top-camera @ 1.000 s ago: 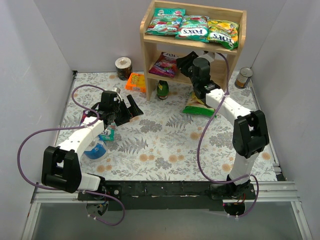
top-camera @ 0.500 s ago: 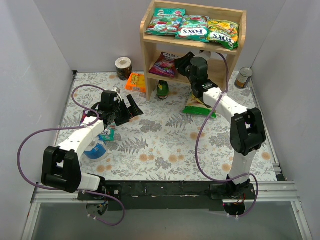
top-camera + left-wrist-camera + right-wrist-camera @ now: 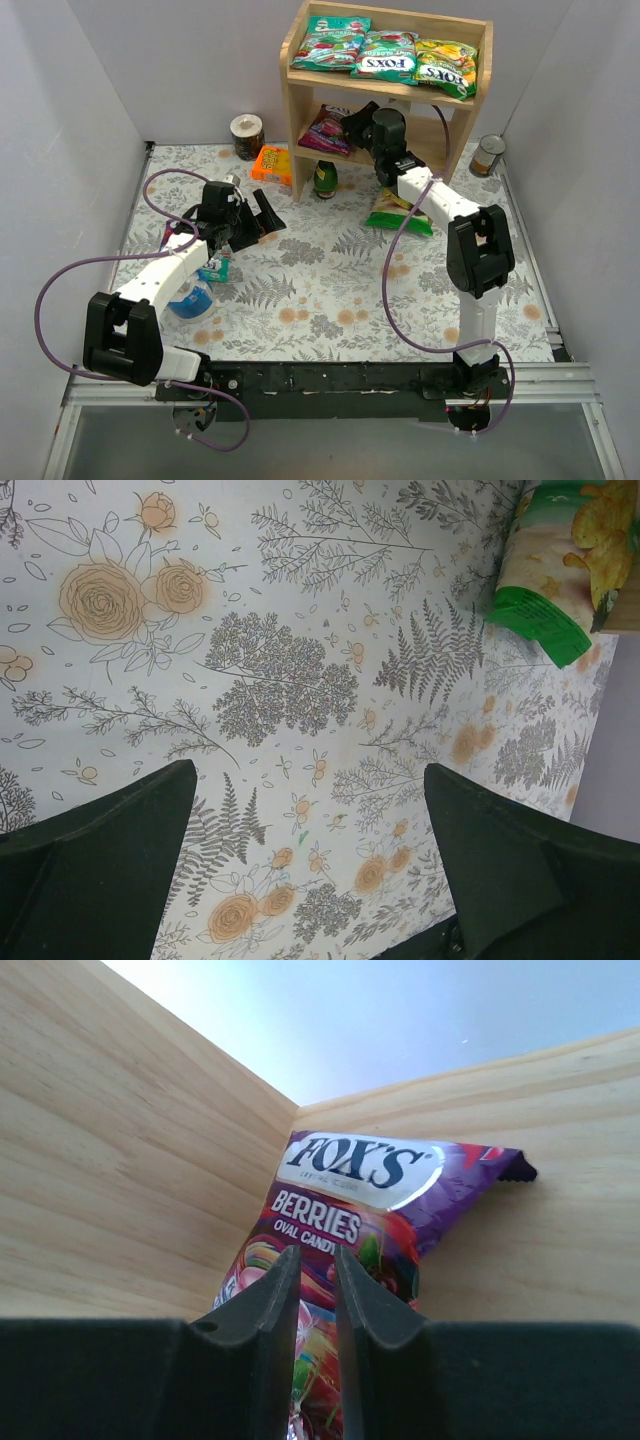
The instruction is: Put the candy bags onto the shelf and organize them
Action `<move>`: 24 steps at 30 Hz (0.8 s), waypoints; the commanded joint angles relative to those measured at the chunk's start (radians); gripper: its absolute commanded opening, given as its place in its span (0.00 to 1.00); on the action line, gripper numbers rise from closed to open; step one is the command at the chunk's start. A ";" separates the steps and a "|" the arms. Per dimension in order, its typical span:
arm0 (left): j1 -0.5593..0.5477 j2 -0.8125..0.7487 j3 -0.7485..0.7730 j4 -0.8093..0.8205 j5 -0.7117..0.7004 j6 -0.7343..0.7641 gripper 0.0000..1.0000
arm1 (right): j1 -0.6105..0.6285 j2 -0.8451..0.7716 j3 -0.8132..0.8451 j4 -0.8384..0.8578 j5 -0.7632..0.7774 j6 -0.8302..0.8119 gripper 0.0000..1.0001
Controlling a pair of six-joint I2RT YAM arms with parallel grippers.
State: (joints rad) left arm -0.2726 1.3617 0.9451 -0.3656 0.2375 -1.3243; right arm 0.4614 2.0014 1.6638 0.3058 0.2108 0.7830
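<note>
the light wooden two-tier shelf (image 3: pixel 293 95) stands at the far edge of the floral-patterned worktop (image 3: pixel 320 290). on its top tier, side by side, lie a teal fox's candy bag (image 3: pixel 328 42), a second teal fox's bag (image 3: pixel 385 55) and a yellow-green fox's bag (image 3: pixel 446 65). the right claw (image 3: pixel 317 1252) is inside the lower tier, its fingers pinched almost together on the near end of a purple fox's berries bag (image 3: pixel 350 1220) in that tier's left part. the left claw (image 3: pixel 310 770) hovers toward the left edge, spread wide and holding nothing (a green-and-yellow snack bag (image 3: pixel 398 212) sits just in front of the shelf).
</note>
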 commanded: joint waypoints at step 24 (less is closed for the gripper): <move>-0.004 0.007 0.089 -0.033 -0.058 0.019 0.98 | 0.005 0.114 0.138 -0.019 -0.154 -0.034 0.21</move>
State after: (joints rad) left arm -0.2726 1.3701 0.9962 -0.3920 0.1932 -1.3197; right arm 0.4583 2.1906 1.9137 0.2672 0.0216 0.7738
